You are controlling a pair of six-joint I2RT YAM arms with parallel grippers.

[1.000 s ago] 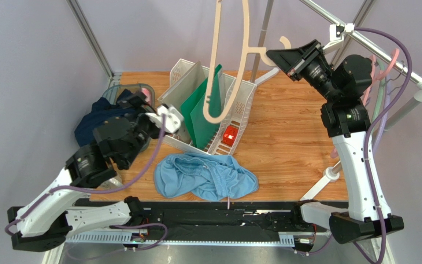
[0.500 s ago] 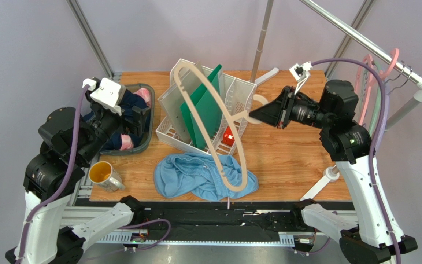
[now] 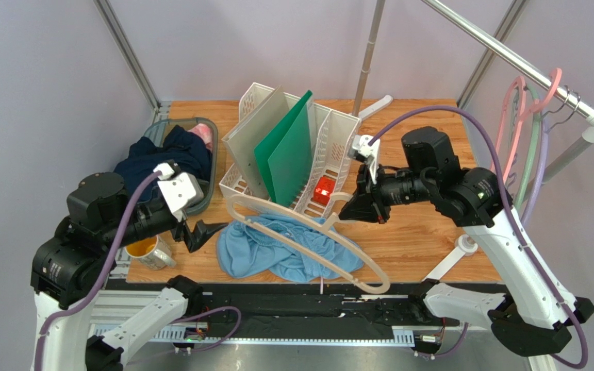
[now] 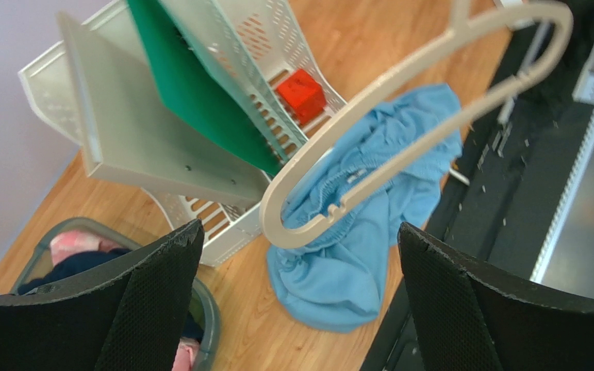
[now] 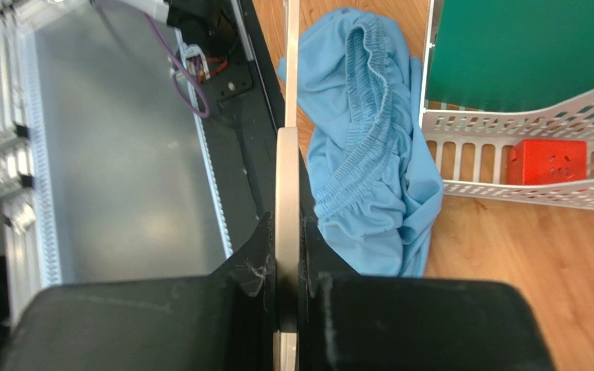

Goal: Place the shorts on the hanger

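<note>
The sky-blue shorts [image 3: 288, 249] lie crumpled on the wooden table in front of the white file rack. My right gripper [image 3: 348, 210] is shut on the beige hanger [image 3: 308, 232] near its hook. It holds the hanger nearly flat, high over the shorts. In the right wrist view the hanger [image 5: 287, 170] runs edge-on between the shut fingers, and the shorts [image 5: 374, 170] lie to its right. My left gripper [image 3: 203, 230] is open and empty, left of the shorts. In its view the hanger's end [image 4: 278, 228] and the shorts [image 4: 354, 267] lie between the wide-apart fingers.
The white file rack [image 3: 331, 151] holds a green folder [image 3: 288, 154] and a red block [image 3: 324, 188]. A grey basket [image 3: 207, 166] with a navy garment sits at the back left. A mug [image 3: 147, 249] stands near the left arm. Thin coloured hangers [image 3: 529, 131] hang on the rail at the right.
My right arm has swung the hanger down from upright to nearly flat over the shorts. My left arm has moved from the basket down to the left edge of the shorts.
</note>
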